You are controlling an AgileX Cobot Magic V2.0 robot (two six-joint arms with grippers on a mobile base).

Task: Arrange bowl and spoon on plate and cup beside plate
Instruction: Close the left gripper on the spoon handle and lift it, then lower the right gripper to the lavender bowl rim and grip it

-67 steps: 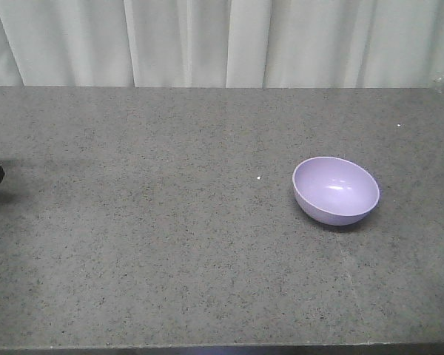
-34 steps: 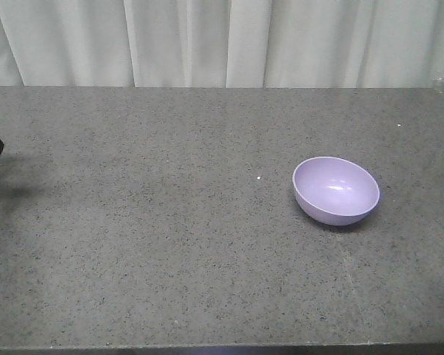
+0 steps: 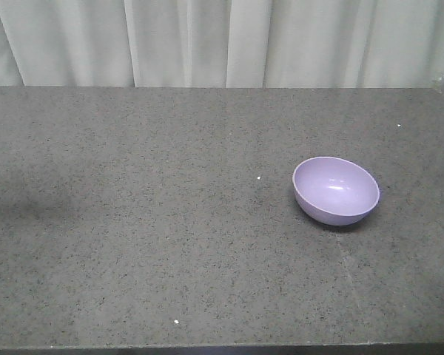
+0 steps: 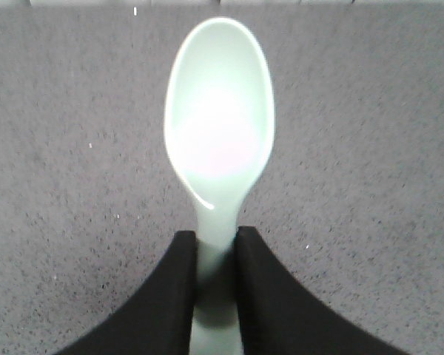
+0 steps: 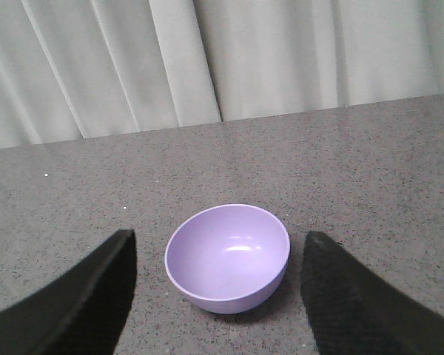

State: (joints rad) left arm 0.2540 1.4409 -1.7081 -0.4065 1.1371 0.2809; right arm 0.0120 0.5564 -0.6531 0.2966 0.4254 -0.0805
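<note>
Left hand [image 4: 214, 237] clamped on the handle of a short pale mint-green plastic spoon [image 4: 218, 111], head out over the speckled grey table [image 3: 170, 244]. Right hand [image 5: 218, 235], fingers spread apart, faces a small round lavender plastic bowl [image 3: 335, 190] upright on the table's right half; pale pleated curtain [image 3: 222, 41] behind.

A pale pleated curtain [image 3: 207, 41] hangs behind the far edge of a dark grey speckled tabletop [image 3: 170, 244].
</note>
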